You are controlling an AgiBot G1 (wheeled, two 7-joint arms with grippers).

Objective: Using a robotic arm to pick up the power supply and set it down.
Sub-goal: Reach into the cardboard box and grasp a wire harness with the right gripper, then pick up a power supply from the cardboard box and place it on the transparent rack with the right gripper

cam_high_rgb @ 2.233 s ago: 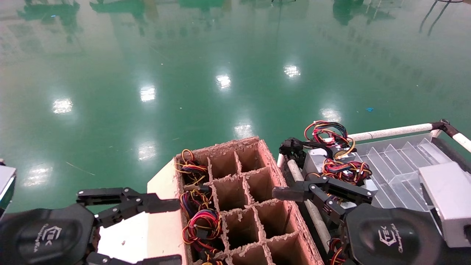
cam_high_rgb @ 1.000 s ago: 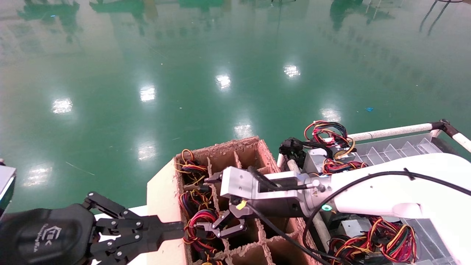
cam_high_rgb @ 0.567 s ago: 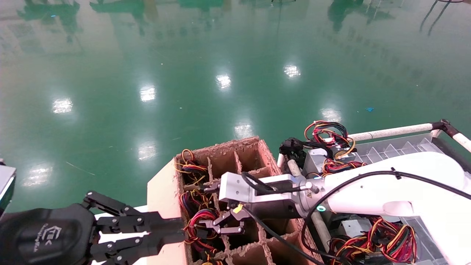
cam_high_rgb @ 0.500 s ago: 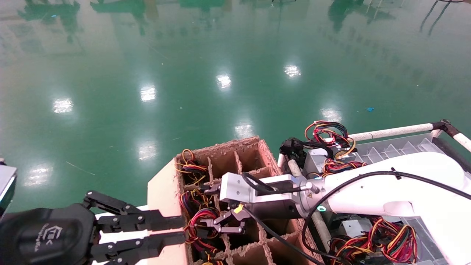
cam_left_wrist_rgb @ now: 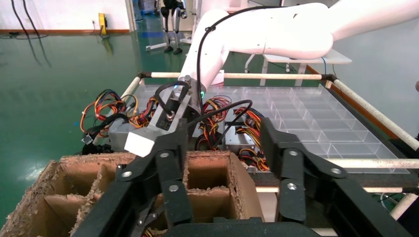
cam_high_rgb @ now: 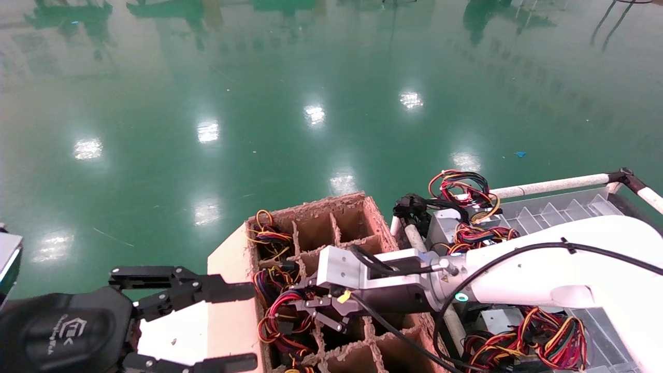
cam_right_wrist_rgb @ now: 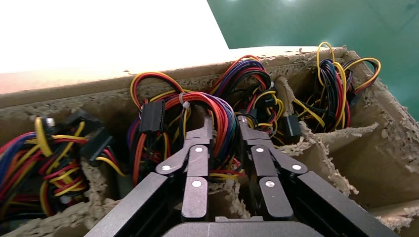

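The power supply's metal box is hidden down in a cell of the brown cardboard divider box (cam_high_rgb: 336,204). Only its looped, mostly red wire bundle (cam_high_rgb: 279,310) (cam_right_wrist_rgb: 195,103) shows, in the left column of cells. My right gripper (cam_high_rgb: 310,306) (cam_right_wrist_rgb: 225,123), on the white arm (cam_high_rgb: 538,269), reaches across the box from the right. Its fingers are closing on either side of that bundle, with the wires not yet pinched between them. My left gripper (cam_high_rgb: 243,325) (cam_left_wrist_rgb: 225,148) hangs partly open at the box's left side, holding nothing.
Neighbouring cells hold other wire bundles (cam_right_wrist_rgb: 341,94) (cam_high_rgb: 267,235). Right of the box is a clear divided tray (cam_high_rgb: 562,212) inside a white pipe rail (cam_high_rgb: 549,185), with more grey supplies and wires (cam_high_rgb: 469,230) (cam_high_rgb: 538,336). A white board (cam_high_rgb: 176,331) lies under my left gripper. Green floor lies beyond.
My right arm swung from the tray over to the box, lowered onto the red bundle and began closing its fingers on it. My left gripper narrowed, then opened partly again.
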